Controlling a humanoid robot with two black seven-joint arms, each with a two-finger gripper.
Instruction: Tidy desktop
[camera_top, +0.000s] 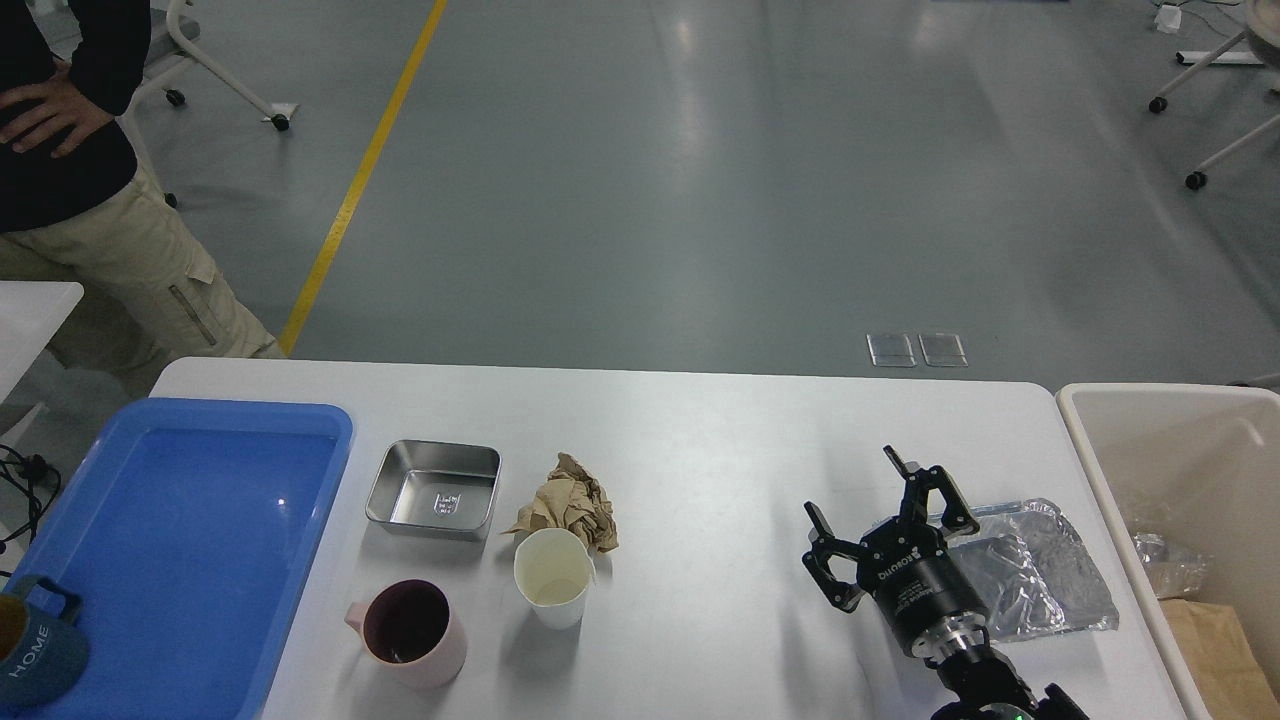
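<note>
The white desktop (700, 440) fills the lower half of the head view. On it lie a square metal tray (434, 489), a crumpled brown paper ball (572, 512), a white paper cup (552, 577), a pink mug (410, 632) and a clear crinkled plastic bag (1040, 575) at the right. My right gripper (850, 485) is open and empty, hovering just left of the plastic bag. My left gripper is out of view.
A blue plastic tray (190, 540) sits on the desktop's left end with a dark blue "HOME" mug (35, 655) at its near corner. A beige bin (1190, 500) with paper and plastic stands off the right edge. A person (90, 180) stands at far left.
</note>
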